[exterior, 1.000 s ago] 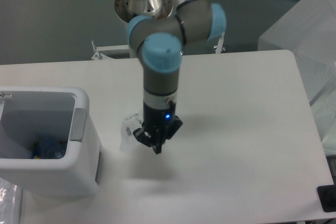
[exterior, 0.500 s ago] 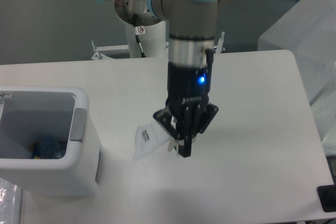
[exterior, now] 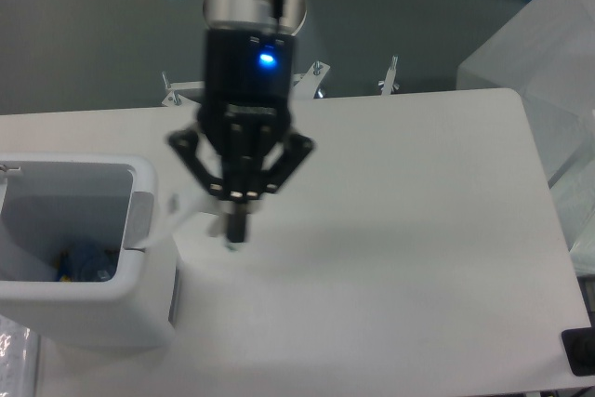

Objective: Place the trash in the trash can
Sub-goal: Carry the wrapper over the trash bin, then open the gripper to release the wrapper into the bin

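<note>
One gripper [exterior: 236, 226] hung over the white surface [exterior: 400, 230], just right of the trash can [exterior: 84, 248], its fingers drawn together on the crumpled white-and-clear wrapper [exterior: 191, 209]. That wrapper trailed out to the left of the fingertips, blurred, its far end reaching the bin's right rim beside the grey panel [exterior: 138, 220]. Down inside the can, near the bottom, lay something bluish with a touch of yellow, most likely the crushed bottle [exterior: 84, 262], though it was too dim to make out clearly. A blue light glowed on the wrist above the gripper.
</note>
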You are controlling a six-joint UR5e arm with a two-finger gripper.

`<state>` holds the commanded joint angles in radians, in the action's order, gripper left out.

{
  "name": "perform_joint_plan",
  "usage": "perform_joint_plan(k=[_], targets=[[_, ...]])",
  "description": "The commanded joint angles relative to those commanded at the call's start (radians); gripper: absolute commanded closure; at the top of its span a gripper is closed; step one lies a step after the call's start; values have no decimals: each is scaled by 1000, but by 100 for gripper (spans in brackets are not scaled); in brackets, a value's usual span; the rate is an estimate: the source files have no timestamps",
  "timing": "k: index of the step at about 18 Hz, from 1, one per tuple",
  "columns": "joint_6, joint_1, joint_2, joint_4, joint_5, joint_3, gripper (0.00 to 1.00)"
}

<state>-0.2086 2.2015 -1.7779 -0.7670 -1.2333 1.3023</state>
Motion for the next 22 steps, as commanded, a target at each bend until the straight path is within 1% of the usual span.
perform_joint_plan(k=[2,4,7,10,15,16,17,19,20,21,22], targets=[[-6,-22,-5,0,2,-9,100],[0,-63,-9,0,0,18,100],[3,-94,-15,0,0,38,100],[5,-114,-18,0,0,52,100],[11,-121,-46,2,0,61,99],[14,-126,-48,2,0,63,95],[14,-128,-51,2,0,68,87],[15,-134,-51,2,0,71,81],[15,-134,-51,2,0,75,75],[17,-134,-49,2,0,80,60],[18,-132,-48,0,0,80,43]])
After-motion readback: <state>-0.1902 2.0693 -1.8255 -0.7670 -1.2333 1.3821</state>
